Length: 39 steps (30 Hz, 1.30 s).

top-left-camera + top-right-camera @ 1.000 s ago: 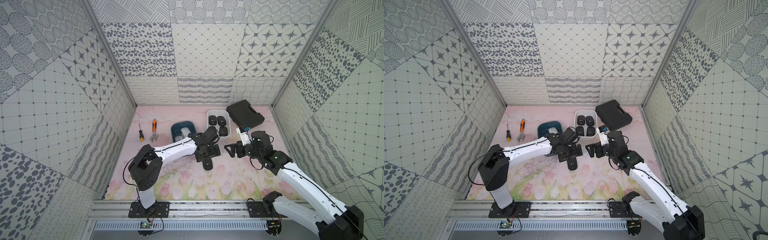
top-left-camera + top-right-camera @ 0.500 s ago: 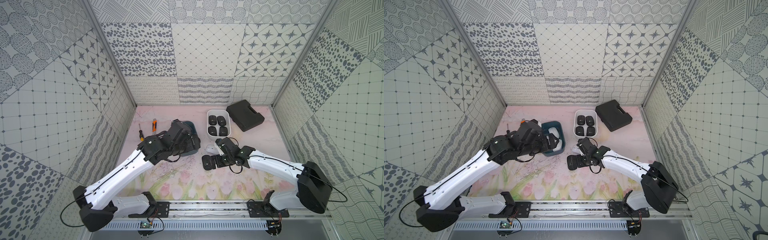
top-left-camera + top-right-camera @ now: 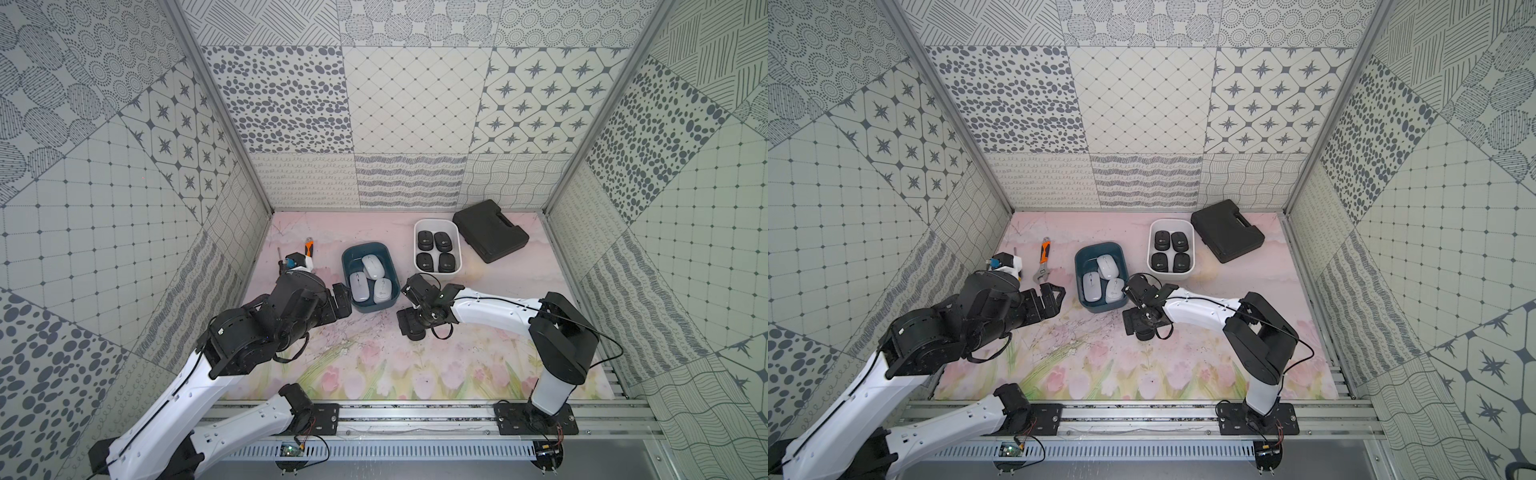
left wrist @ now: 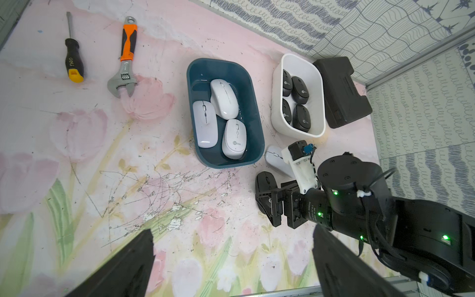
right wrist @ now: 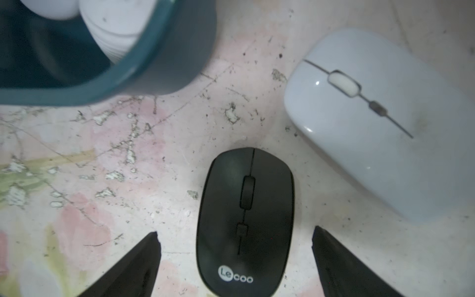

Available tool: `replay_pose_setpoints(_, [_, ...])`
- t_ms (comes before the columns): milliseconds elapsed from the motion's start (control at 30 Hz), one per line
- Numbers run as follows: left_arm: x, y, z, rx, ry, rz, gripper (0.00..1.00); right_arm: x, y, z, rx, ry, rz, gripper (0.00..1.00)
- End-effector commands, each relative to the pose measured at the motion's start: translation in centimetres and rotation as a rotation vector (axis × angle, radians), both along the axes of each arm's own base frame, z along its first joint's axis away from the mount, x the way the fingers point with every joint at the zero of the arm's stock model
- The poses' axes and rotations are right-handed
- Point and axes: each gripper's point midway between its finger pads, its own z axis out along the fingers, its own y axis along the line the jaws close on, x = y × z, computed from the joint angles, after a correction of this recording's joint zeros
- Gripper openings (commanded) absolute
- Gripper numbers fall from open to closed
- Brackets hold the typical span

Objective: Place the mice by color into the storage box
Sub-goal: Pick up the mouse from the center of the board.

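A teal box (image 3: 365, 246) (image 3: 1100, 245) (image 4: 248, 97) holds three white mice (image 3: 373, 266) (image 4: 225, 99). Beside it a white box (image 3: 436, 221) (image 3: 1171, 221) (image 4: 277, 108) holds several black mice (image 3: 443, 242) (image 4: 300, 90). One black mouse (image 5: 244, 218) (image 4: 264, 182) lies on the mat near the teal box, and a white mouse (image 5: 372, 123) (image 4: 275, 156) lies next to it. My right gripper (image 5: 235, 230) (image 3: 409, 324) (image 3: 1136, 326) straddles the black mouse, open, with mat showing on both sides. My left gripper (image 4: 231, 228) (image 3: 338, 301) (image 3: 1057, 299) is open and empty, left of the teal box.
A black case (image 3: 490, 230) (image 4: 341, 92) lies at the back right beside the white box. A screwdriver (image 4: 73, 61) and an orange-handled wrench (image 4: 126, 56) lie at the back left. Patterned walls close in three sides.
The left arm went from the middle of the mat to the teal box, then drew back to its left. The right gripper came from near the white box down over the loose black mouse.
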Motion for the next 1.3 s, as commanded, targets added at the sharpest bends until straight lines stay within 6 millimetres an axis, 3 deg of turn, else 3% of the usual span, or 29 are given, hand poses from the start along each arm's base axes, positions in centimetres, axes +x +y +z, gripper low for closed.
replay_pose_setpoints(0, [-0.4, 2.2, -0.8, 0.096, 0.000, 0.038, 0.99, 0.8, 0.1, -0.3, -0.058, -0.023, -0.006, 0.94])
replay_pose_setpoints(167, [-0.4, 2.4, -1.0, 0.087, -0.009, 0.044, 0.99, 0.9, 0.0, -1.0, -0.088, -0.005, -0.013, 0.88])
replay_pose_setpoints(433, [-0.3, 2.8, -1.0, 0.111, -0.010, 0.049, 0.99, 0.3, -0.2, -1.4, -0.105, 0.030, -0.015, 0.58])
replay_pose_setpoints(567, [-0.3, 2.9, -1.2, 0.115, -0.010, 0.055, 0.99, 0.1, -0.3, -0.6, -0.105, 0.021, -0.022, 0.50])
replay_pose_setpoints(700, [-0.2, 2.9, -1.0, 0.111, -0.013, 0.054, 0.99, 0.5, -0.2, 2.7, -0.065, -0.036, -0.036, 0.47])
replay_pose_setpoints(833, [-0.1, 2.7, -0.9, 0.115, -0.014, 0.048, 0.99, 1.5, 0.1, 8.5, -0.004, -0.122, -0.028, 0.47])
replay_pose_setpoints(933, [0.1, 2.5, -0.8, 0.108, -0.024, 0.040, 0.99, 2.9, 0.1, 12.6, 0.074, -0.156, -0.041, 0.47])
replay_pose_setpoints(1033, [0.3, 2.3, -0.6, 0.103, -0.032, 0.043, 0.99, 6.0, -0.6, 16.0, 0.110, -0.231, -0.066, 0.47])
replay_pose_setpoints(1167, [0.7, 2.0, -0.8, 0.116, -0.025, 0.035, 0.99, 10.8, -2.0, 16.6, 0.116, -0.259, -0.100, 0.48])
replay_pose_setpoints(1267, [1.0, 1.6, -1.1, 0.127, -0.014, 0.031, 0.99, 15.0, -3.1, 15.5, 0.101, -0.260, -0.131, 0.48])
